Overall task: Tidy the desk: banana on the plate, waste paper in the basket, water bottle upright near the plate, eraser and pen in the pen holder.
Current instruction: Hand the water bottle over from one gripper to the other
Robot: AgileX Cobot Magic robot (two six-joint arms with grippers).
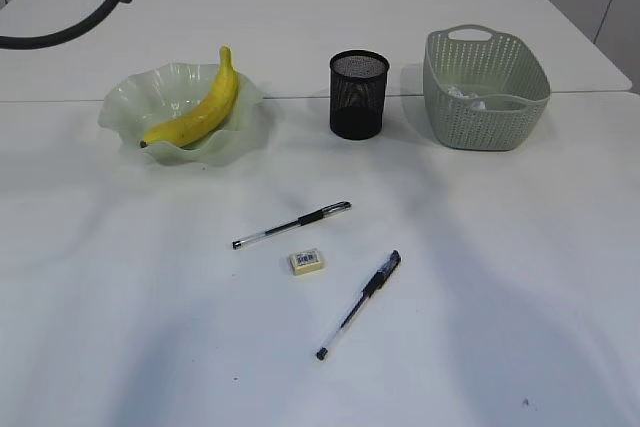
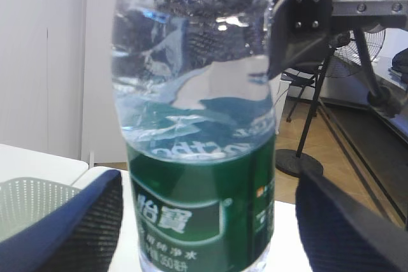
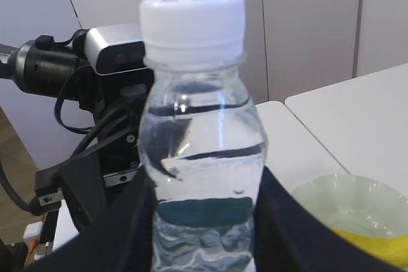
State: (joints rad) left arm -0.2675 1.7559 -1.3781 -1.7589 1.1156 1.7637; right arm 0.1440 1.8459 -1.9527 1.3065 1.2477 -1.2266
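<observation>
Clear plastic water bottle (image 3: 201, 151) is clamped upright by right gripper (image 3: 203, 234); left gripper (image 2: 207, 221) is spread apart around it.

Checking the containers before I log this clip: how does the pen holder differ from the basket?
The pen holder is black; the basket is sage green. The pen holder is a narrow mesh cylinder; the basket is wider, rounded-rectangular, with handle cutouts. The pen holder looks empty; something white lies in the basket. Both stand upright on the desk, with perforated walls.
</observation>
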